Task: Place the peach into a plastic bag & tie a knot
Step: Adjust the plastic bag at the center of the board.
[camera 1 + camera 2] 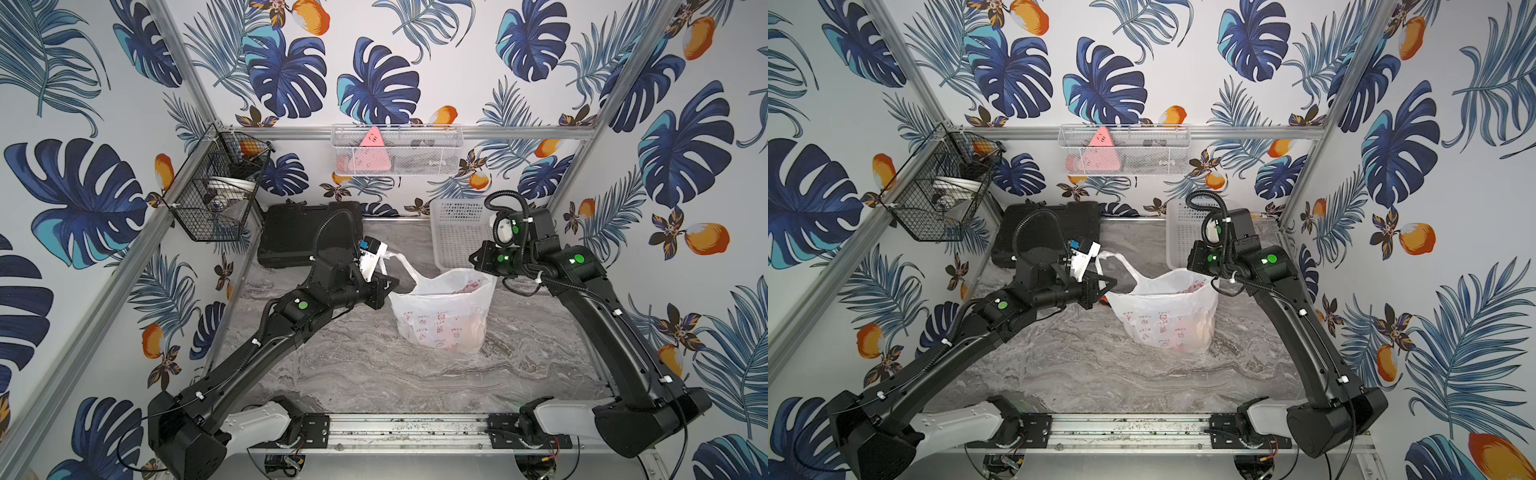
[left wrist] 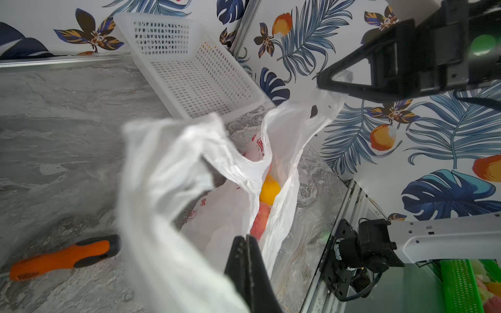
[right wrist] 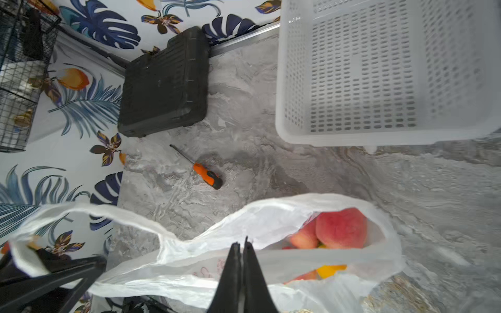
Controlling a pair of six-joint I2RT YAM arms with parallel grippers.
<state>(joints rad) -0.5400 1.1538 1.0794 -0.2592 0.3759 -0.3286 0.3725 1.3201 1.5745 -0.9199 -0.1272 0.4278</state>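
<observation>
The plastic bag [image 1: 440, 316], thin white film with red prints, stands open mid-table in both top views. A pink-red peach [image 3: 341, 227] lies inside it beside a yellow-orange fruit [image 2: 268, 189]. My left gripper [image 2: 245, 239] is at the bag's left side, shut, with one loop handle [image 3: 89, 214] hung around it. My right gripper [image 3: 242, 245] is at the bag's far right rim [image 1: 484, 276], jaws pressed together on the film, which hangs from its tip [image 2: 332, 93]. A knot does not show; the handles stand apart.
An orange-handled screwdriver [image 3: 207, 174] lies on the marble table left of the bag. Behind it sit a black case [image 1: 299, 237] and a white perforated basket [image 1: 457, 232]. A wire basket [image 1: 216, 195] and a mesh shelf [image 1: 397, 149] hang on the walls.
</observation>
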